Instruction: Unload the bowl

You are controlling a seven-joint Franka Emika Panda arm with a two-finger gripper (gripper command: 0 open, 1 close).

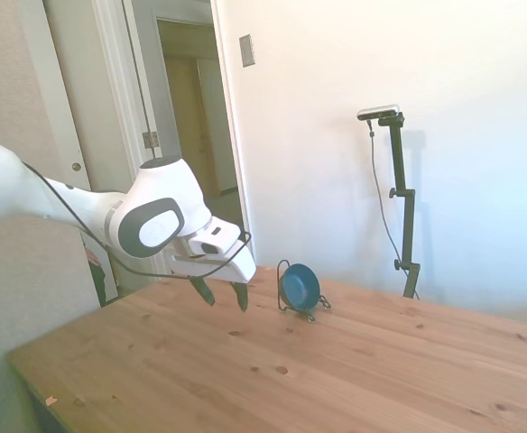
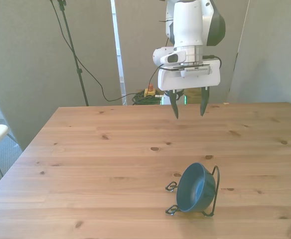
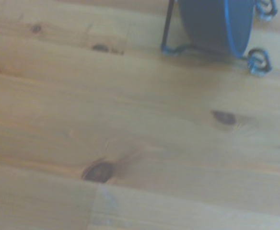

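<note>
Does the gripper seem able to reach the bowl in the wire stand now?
Probably yes: the open gripper hangs above bare table, and nothing lies between it and the bowl propped upright in its wire stand.

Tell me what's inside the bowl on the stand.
Nothing shows inside the bowl, which stands on edge in the wire stand; the front view shows only bare blue. The part behind the near rim is hidden.

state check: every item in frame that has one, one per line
bowl: tipped on its edge, propped in the stand, not held
wire stand: upright on the table, bowl resting in it
claw: open, empty, in the air above the table, well short of the bowl
table: carries only the stand and bowl
door: open, in the background of the side view
</note>
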